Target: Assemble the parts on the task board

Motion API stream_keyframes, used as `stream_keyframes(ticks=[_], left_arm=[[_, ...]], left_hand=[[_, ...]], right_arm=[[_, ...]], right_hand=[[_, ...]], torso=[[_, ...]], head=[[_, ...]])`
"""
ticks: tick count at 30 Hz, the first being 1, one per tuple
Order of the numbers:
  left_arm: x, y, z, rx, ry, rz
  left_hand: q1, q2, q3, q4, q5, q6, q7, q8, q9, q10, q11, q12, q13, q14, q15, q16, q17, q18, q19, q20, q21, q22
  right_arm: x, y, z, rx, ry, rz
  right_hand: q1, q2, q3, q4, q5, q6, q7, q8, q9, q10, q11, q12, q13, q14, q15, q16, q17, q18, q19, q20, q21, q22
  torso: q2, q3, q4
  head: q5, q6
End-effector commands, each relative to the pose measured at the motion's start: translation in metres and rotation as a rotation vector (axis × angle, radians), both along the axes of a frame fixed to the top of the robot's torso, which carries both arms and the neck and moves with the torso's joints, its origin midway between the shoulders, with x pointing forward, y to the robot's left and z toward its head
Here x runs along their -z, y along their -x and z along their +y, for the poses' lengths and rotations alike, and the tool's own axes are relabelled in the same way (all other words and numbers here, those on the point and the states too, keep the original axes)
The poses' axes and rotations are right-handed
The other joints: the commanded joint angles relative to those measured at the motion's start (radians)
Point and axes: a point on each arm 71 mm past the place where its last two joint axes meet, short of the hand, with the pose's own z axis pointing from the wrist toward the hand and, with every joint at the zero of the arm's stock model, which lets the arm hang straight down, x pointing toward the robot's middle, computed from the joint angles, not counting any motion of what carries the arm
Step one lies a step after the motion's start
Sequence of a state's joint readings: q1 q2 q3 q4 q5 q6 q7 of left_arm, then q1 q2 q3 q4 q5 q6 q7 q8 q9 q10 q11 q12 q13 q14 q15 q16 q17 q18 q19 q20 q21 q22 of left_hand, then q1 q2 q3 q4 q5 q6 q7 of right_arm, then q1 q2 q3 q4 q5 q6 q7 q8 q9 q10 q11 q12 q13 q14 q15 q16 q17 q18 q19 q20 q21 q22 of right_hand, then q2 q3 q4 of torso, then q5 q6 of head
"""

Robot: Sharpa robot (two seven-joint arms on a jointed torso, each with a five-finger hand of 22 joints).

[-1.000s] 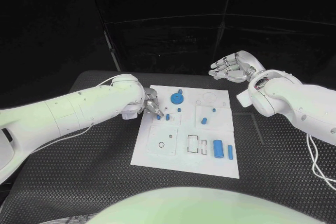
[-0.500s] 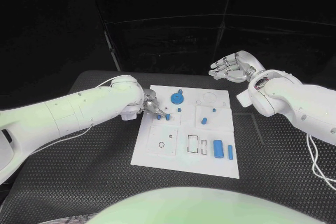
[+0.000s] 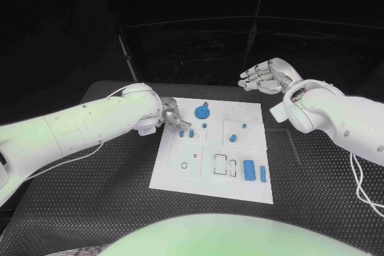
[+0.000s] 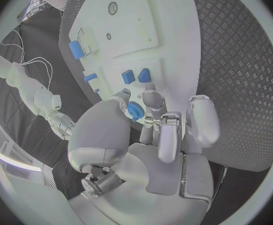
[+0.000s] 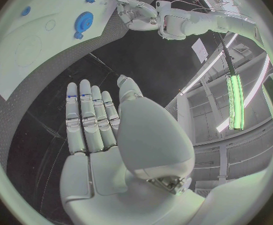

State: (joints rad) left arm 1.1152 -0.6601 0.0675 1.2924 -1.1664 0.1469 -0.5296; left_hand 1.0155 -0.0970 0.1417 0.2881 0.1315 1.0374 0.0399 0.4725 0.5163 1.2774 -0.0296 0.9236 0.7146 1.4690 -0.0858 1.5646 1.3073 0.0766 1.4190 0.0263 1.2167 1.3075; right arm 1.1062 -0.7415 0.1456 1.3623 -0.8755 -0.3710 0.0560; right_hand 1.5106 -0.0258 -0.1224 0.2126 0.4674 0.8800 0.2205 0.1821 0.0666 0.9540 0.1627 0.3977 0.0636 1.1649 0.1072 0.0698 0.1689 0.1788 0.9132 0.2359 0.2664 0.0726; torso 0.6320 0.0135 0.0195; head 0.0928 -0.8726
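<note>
The white task board lies mid-table. Two small blue parts stand side by side in its upper left block, also seen as the pair. A blue gear sits near the far edge. An oblong blue part lies mid-board and two longer blue bars lie at the near right. My left hand hovers at the board's left edge, empty, fingers apart. My right hand is raised beyond the far right corner, flat and empty.
Two tiny blue pegs stand on the board. Empty cut-outs lie near the bars, and a square plate with a hole sits at the near left. A thin white cable runs along the right arm.
My left hand has let go of the small blue part beside the first one and has lifted slightly. The right hand has stayed still.
</note>
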Motion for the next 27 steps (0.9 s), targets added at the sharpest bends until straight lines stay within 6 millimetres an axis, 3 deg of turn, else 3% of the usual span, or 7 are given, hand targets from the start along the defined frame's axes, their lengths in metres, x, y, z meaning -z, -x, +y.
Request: stream_keyframes(ticks=[1, 7, 10, 12, 16, 24, 27], left_arm=[[-0.009, -0.002, -0.001, -0.061, 0.096, -0.042], [-0.021, -0.006, -0.008, -0.036, 0.242, -0.139], [-0.027, -0.008, -0.019, 0.019, 0.343, -0.244], [-0.031, -0.009, -0.026, 0.074, 0.393, -0.323], [-0.032, -0.007, -0.039, 0.183, 0.428, -0.445], [-0.021, -0.006, -0.06, 0.354, 0.336, -0.528], [-0.015, -0.007, -0.064, 0.39, 0.28, -0.511]], left_hand=[[0.027, 0.011, -0.024, -0.002, 0.011, -0.032, 0.013, -0.016, -0.008, -0.048, 0.012, -0.069, -0.082, 0.091, 0.011, -0.018, 0.223, 0.015, -0.027, 0.006, -0.054, -0.003], [0.199, 0.018, -0.038, -0.046, 0.031, -0.149, 0.068, -0.073, -0.05, -0.222, 0.066, -0.17, -0.152, -0.07, 0.055, -0.286, -0.14, 0.094, -0.278, 0.042, -0.53, -0.293], [0.33, 0.014, -0.015, -0.086, 0.029, -0.192, 0.097, -0.118, -0.1, -0.336, 0.1, -0.275, -0.231, -0.289, 0.085, -0.588, -0.474, 0.094, -0.358, 0.072, -0.639, -0.358], [0.414, 0.018, 0.03, -0.112, 0.026, -0.186, 0.107, -0.153, -0.143, -0.359, 0.117, -0.363, -0.309, -0.349, 0.098, -0.689, -0.569, 0.097, -0.382, 0.09, -0.698, -0.4], [0.476, -0.025, 0.086, -0.135, 0.015, -0.128, 0.107, -0.229, -0.236, -0.303, 0.119, -0.503, -0.464, -0.315, 0.1, -0.732, -0.639, 0.104, -0.342, 0.1, -0.743, -0.447], [0.467, -0.061, 0.075, -0.148, 0.011, -0.123, 0.109, -0.282, -0.287, -0.328, 0.133, -0.577, -0.541, -0.271, 0.109, -0.723, -0.664, 0.105, -0.301, 0.101, -0.75, -0.461], [0.458, -0.059, 0.06, -0.152, 0.009, -0.108, 0.101, -0.298, -0.307, -0.324, 0.129, -0.587, -0.567, -0.154, 0.104, -0.552, -0.509, 0.106, -0.238, 0.095, -0.72, -0.448]], right_arm=[[-0.002, 0.0, 0.001, -0.008, -0.004, -0.006], [-0.001, 0.0, 0.001, -0.009, -0.004, -0.005], [-0.001, 0.0, 0.002, -0.009, -0.004, -0.005], [-0.001, 0.0, 0.002, -0.01, -0.005, -0.005], [-0.002, 0.0, 0.002, -0.012, -0.005, -0.005], [-0.002, 0.0, 0.004, -0.017, -0.006, -0.004], [-0.002, 0.0, 0.005, -0.019, -0.007, -0.004]], right_hand=[[-0.002, -0.001, 0.004, -0.001, 0.006, -0.003, 0.008, -0.005, -0.001, -0.009, 0.001, -0.005, -0.001, -0.002, 0.006, -0.003, -0.001, 0.004, 0.006, 0.002, -0.006, -0.001], [-0.002, -0.001, 0.004, -0.001, 0.006, -0.003, 0.008, -0.005, -0.001, -0.009, 0.001, -0.005, -0.001, -0.002, 0.006, -0.003, -0.001, 0.004, 0.006, 0.002, -0.006, -0.001], [-0.004, -0.001, 0.005, 0.001, 0.006, -0.003, 0.008, -0.005, -0.001, -0.009, 0.001, -0.005, -0.001, -0.003, 0.007, -0.003, -0.002, 0.004, 0.006, 0.003, -0.007, -0.001], [-0.004, -0.001, 0.005, 0.001, 0.006, -0.003, 0.008, -0.005, -0.001, -0.009, 0.001, -0.005, -0.001, -0.003, 0.007, -0.003, -0.002, 0.004, 0.006, 0.003, -0.007, -0.001], [-0.004, -0.001, 0.005, 0.001, 0.006, -0.003, 0.008, -0.005, -0.001, -0.009, 0.001, -0.005, -0.001, -0.003, 0.007, -0.003, -0.002, 0.004, 0.006, 0.003, -0.007, -0.002], [-0.004, -0.001, 0.005, 0.001, 0.006, -0.003, 0.008, -0.005, -0.001, -0.009, 0.001, -0.005, -0.001, -0.003, 0.007, -0.003, -0.002, 0.004, 0.006, 0.003, -0.007, -0.002], [-0.004, -0.001, 0.005, 0.001, 0.006, -0.003, 0.008, -0.005, -0.001, -0.009, 0.001, -0.005, -0.001, -0.003, 0.007, -0.003, -0.002, 0.004, 0.006, 0.003, -0.007, -0.002]], torso=[[0.001, 0.0, 0.0], [0.001, 0.0009, -0.0006], [0.002, 0.0006, -0.0015], [0.003, -0.0005, -0.0022], [0.003, -0.0013, -0.0018], [0.004, -0.0009, -0.0027], [0.003, -0.0015, -0.0026]], head=[[-0.001, 0.0], [-0.006, 0.0], [-0.01, 0.0], [-0.013, 0.0], [-0.019, 0.0], [-0.021, 0.0], [-0.023, 0.0]])
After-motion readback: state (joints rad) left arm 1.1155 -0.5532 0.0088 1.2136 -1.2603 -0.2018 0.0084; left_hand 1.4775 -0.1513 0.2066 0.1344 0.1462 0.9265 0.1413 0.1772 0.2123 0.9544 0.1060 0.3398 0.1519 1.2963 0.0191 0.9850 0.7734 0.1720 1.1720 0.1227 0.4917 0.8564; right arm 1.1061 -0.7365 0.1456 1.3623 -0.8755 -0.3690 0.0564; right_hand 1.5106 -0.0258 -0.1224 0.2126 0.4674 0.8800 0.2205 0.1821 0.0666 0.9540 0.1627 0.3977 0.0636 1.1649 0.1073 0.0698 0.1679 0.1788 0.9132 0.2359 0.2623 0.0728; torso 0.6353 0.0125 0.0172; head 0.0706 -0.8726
